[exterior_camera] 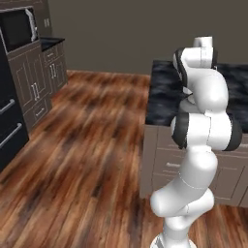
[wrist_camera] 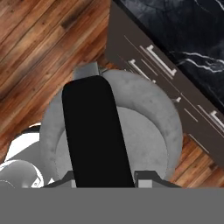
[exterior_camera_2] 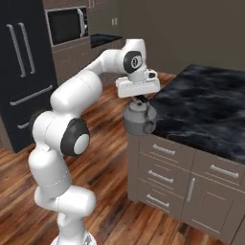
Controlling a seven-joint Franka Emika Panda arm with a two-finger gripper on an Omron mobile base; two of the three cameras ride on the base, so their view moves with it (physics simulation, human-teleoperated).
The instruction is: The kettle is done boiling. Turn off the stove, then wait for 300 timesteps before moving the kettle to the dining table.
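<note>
Dining table (exterior_camera_2: 206, 110) top lies bare beside the hanging kettle (exterior_camera_2: 139, 119); only its edge intervenes

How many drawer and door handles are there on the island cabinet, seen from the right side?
5: four drawer handles, and one upright door handle. More may be hidden.

Kettle lid and knob: in the hand view the dark handle (wrist_camera: 97, 131) runs across the kettle (wrist_camera: 144, 127), covering the lid's middle and its knob.
Kettle spout: cannot be told in the hand view or the right base view.
Kettle base: in the hand view its lower part is cut off at the bottom.
Gripper (exterior_camera_2: 139, 101): in the right base view the fingers are too small to tell apart above the kettle (exterior_camera_2: 139, 120).
Dining table (exterior_camera: 162, 92): in the left base view the arm (exterior_camera: 203, 121) covers its near edge and the right picture edge cuts it off.
Dining table far corner: in the right base view the top (exterior_camera_2: 206, 110) runs off the right edge.
Fridge (exterior_camera_2: 24, 72): cut off by the left and top edges in the right base view.
</note>
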